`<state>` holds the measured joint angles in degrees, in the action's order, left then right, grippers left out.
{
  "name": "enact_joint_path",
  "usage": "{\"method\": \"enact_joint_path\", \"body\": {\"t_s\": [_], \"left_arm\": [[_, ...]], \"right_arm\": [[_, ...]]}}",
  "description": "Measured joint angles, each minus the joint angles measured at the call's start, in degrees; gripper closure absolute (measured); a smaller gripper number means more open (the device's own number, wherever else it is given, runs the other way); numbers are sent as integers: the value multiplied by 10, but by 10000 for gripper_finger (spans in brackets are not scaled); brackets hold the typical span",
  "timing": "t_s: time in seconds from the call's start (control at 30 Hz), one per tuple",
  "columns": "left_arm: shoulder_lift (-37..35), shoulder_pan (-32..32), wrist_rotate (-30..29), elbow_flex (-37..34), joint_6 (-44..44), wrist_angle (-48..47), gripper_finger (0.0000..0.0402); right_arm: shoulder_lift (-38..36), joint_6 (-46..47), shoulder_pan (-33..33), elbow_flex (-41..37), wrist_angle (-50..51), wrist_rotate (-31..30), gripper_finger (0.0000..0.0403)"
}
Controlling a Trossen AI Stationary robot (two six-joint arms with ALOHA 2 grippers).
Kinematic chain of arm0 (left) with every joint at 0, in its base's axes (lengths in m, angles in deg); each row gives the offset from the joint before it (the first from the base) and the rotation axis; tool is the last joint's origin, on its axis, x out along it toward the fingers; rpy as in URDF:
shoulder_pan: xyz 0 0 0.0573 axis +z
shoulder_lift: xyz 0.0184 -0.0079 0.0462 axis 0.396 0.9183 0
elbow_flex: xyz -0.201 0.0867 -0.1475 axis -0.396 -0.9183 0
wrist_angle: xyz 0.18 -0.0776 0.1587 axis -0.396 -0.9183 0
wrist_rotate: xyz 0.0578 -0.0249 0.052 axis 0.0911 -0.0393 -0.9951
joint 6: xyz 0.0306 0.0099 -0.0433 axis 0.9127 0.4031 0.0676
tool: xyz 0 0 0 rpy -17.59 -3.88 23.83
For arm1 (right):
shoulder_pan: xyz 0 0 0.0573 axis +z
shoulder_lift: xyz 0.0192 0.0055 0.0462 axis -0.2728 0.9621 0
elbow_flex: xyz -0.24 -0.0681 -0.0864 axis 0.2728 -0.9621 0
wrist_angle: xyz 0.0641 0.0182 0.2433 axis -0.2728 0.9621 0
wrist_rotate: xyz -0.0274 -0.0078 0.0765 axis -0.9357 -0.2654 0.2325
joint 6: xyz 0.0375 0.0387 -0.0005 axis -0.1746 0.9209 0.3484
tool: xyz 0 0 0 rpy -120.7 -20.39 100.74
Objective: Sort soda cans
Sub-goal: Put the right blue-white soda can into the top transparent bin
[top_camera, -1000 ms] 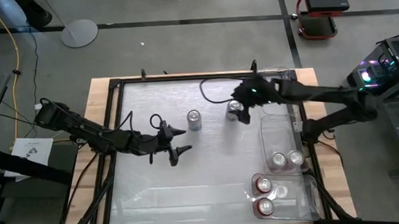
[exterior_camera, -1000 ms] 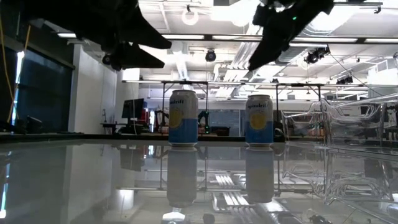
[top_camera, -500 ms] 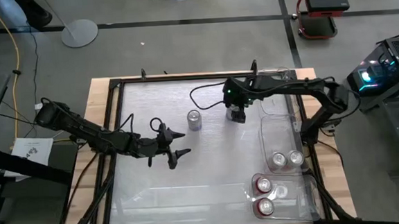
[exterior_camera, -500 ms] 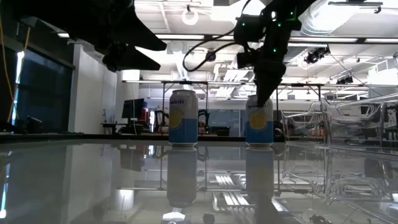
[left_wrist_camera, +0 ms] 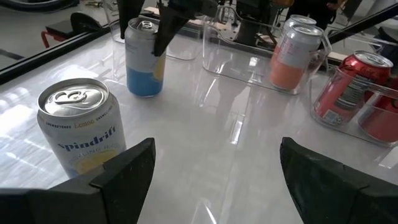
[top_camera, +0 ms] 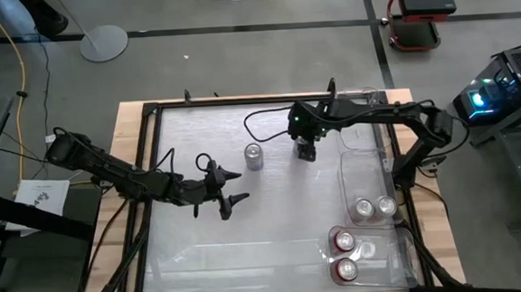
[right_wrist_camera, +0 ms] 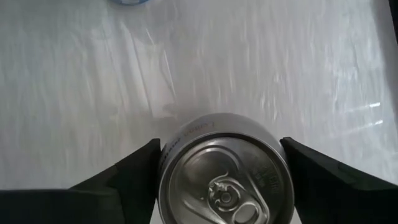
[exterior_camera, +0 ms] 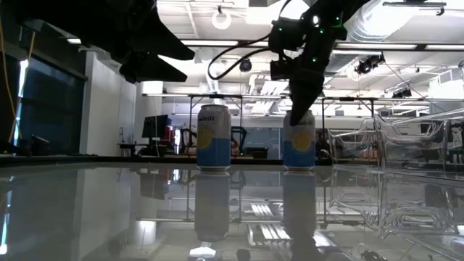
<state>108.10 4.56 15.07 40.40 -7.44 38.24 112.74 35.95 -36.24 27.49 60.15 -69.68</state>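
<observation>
Two silver-and-blue soda cans stand upright on their bases on the white table. My right gripper (top_camera: pixel 307 149) points down over the right-hand can (right_wrist_camera: pixel 224 183), with a finger on each side of its top; the same can shows in the low view (exterior_camera: pixel 299 148). The other can (top_camera: pixel 254 156) stands free to its left. My left gripper (top_camera: pixel 231 187) is open and hovers above the table, nearer and to the left of that free can (left_wrist_camera: pixel 81 134). Two silver cans (top_camera: pixel 374 208) and two red cans (top_camera: pixel 345 254) sit in clear bins. My right gripper holds the right-hand can by its upper wall just below the rim (right_wrist_camera: pixel 166 163), pinched between the two fingers (right_wrist_camera: pixel 127 180). The fingers come from above, pointing down. The can stands upright with its base on the table (exterior_camera: pixel 299 167).
Three clear plastic bins (top_camera: pixel 357 172) (top_camera: pixel 390 256) lie along the table's right edge. A black cable (top_camera: pixel 268 116) loops over the far part of the table. Dark frame rails (top_camera: pixel 157 152) border the table. Open surface lies between the arms and toward the near edge.
My right gripper has turned to point nearly straight down and dropped over the right-hand can's top. The can has slid slightly toward the table's left, staying upright. My left arm has kept still.
</observation>
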Motion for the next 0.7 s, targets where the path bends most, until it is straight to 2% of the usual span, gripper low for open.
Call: {"method": "enact_joint_path", "body": {"t_s": [0.13, 0.3, 0.43, 0.57, 0.7], "left_arm": [[0, 0, 0, 0, 0, -1, 82], [0, 0, -1, 0, 1, -1, 82], [0, 0, -4, 0, 5, -1, 82], [0, 0, -4, 0, 18, 0, 82], [0, -1, -3, 0, 34, -1, 82]], "right_arm": [[-18, 3, 1, 24, 77, -27, 127], [-85, 14, -5, 113, 176, -103, 127], [-132, 58, -51, 155, 251, -117, 127], [-182, 108, -127, 116, 303, -123, 127], [-219, 137, -194, 39, 305, -95, 127]]}}
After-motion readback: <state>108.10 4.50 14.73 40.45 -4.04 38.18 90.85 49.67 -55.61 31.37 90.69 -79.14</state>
